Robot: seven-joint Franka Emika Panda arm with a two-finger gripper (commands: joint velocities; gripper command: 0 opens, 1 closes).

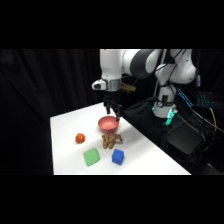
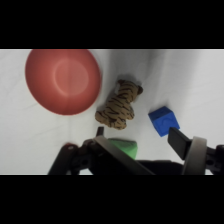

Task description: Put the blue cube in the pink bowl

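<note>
My hand (image 1: 112,113) open and empty above the pink bowl (image 1: 108,123), blue cube (image 1: 118,157) on the white tabletop (image 1: 67,125) beside the green block (image 1: 91,157), striped tiger toy (image 2: 118,104) between bowl and cube, orange ball (image 1: 80,138) apart.

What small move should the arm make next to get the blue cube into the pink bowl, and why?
Probably shift the gripper sideways from above the pink bowl until it hangs over the blue cube, then descend. The cube sits untouched on the table, beyond the striped toy tiger, and the bowl is empty in the wrist view.
</note>
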